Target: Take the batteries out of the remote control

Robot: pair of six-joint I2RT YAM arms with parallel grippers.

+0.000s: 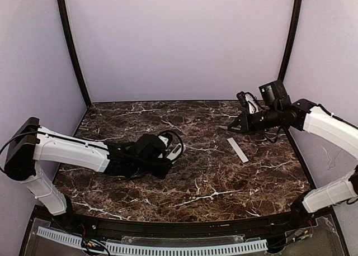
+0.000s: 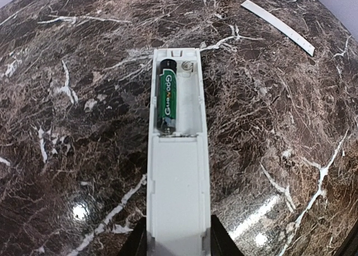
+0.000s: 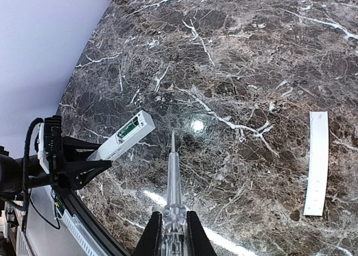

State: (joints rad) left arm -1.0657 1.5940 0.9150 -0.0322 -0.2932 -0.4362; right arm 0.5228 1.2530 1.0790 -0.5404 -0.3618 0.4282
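My left gripper (image 2: 178, 240) is shut on the near end of the white remote control (image 2: 178, 172) and holds it just above the marble table, back side up. Its compartment lies uncovered at the far end. One green battery (image 2: 167, 96) sits in the left slot; the right slot is empty, with a spring contact showing. In the top view the remote control (image 1: 176, 151) sticks out of the left gripper (image 1: 166, 153) at left of centre. My right gripper (image 3: 174, 229) is shut on a clear-handled pointed tool (image 3: 173, 178), raised at the back right (image 1: 239, 123), well apart from the remote control (image 3: 120, 137).
The flat pale-grey cover strip (image 1: 238, 150) lies on the table right of centre, also in the left wrist view (image 2: 278, 27) and the right wrist view (image 3: 316, 164). Lilac walls close in the back and sides. A slotted white rail (image 1: 168, 247) runs along the near edge.
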